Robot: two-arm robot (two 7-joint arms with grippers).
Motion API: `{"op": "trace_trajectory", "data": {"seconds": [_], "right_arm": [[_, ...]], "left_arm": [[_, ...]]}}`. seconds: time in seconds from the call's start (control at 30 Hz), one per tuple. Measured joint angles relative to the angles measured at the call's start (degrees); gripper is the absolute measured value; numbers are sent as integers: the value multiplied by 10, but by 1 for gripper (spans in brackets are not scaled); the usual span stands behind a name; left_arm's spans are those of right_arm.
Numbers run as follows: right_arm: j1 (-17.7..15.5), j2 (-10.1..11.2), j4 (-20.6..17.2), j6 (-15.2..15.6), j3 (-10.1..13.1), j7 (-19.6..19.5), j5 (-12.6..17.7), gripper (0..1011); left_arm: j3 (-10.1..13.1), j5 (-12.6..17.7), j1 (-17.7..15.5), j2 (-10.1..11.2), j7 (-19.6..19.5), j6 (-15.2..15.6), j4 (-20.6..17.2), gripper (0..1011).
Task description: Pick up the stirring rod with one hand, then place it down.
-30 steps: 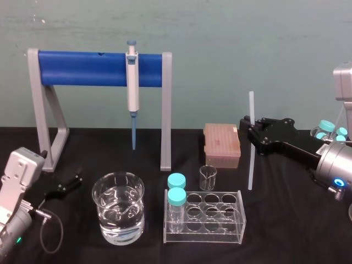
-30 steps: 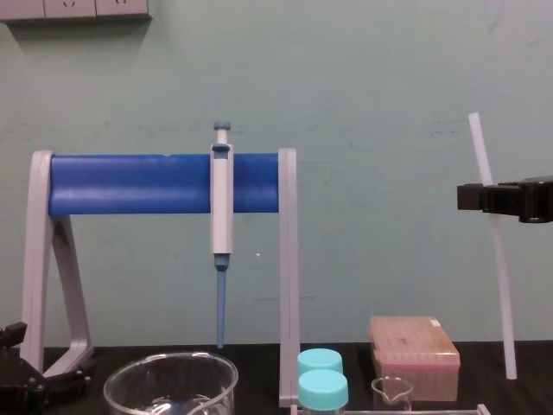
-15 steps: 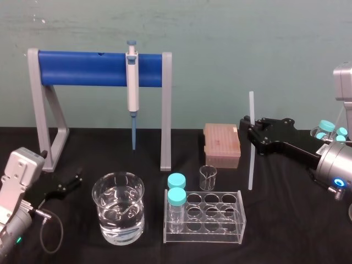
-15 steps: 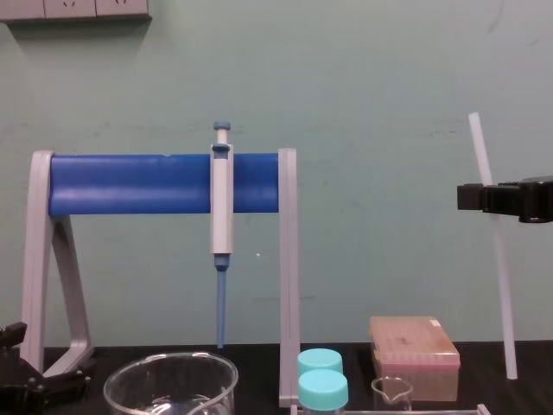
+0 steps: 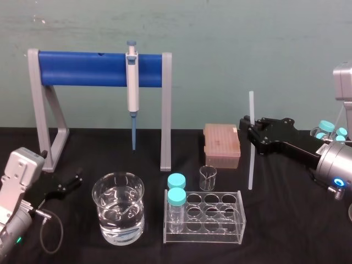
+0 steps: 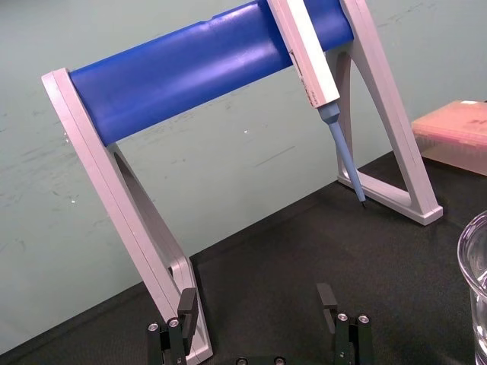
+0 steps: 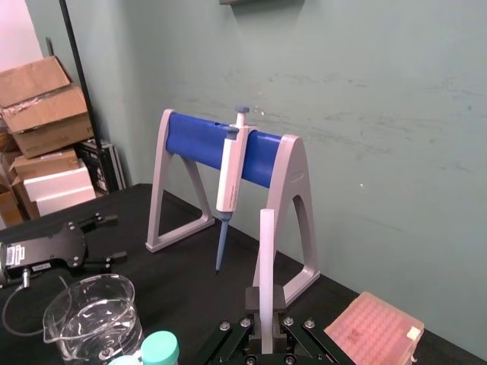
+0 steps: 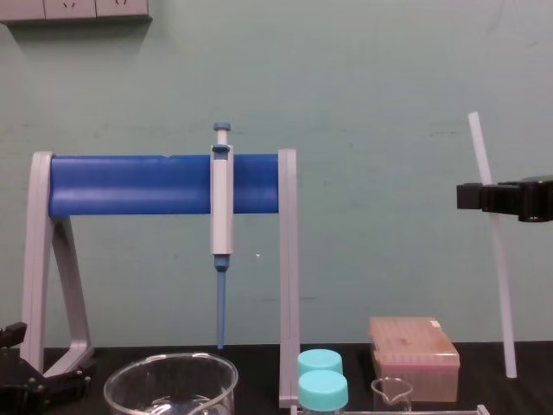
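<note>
white stirring rod (image 5: 251, 165) stands almost straight up at right of frame, pinched by the right claw (image 5: 249, 128), tip down by the table (image 5: 286, 220); left claw (image 5: 70, 184) rests wide at lower left.

The long, thin, milky white stirring rod (image 5: 251, 162) stands almost straight up at the 3 o'clock side of the counter (image 5: 286, 220). From the chest view its top tips a little toward 11 o'clock. The black right pincer (image 5: 248, 130) squeezes it above its middle.
</note>
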Motion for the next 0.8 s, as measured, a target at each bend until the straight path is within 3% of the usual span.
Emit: {"op": "trace_trajectory", "data": {"seconds": [0.47,0.8], "right_arm": [[13,-4,7,-3,-10,9,14,70],[32,-23,42,-19,-33,26,22,70]], "left_arm": [[0,0,0,0,0,0,0,1005],[0,0,0,0,0,0,0,1005]]}}
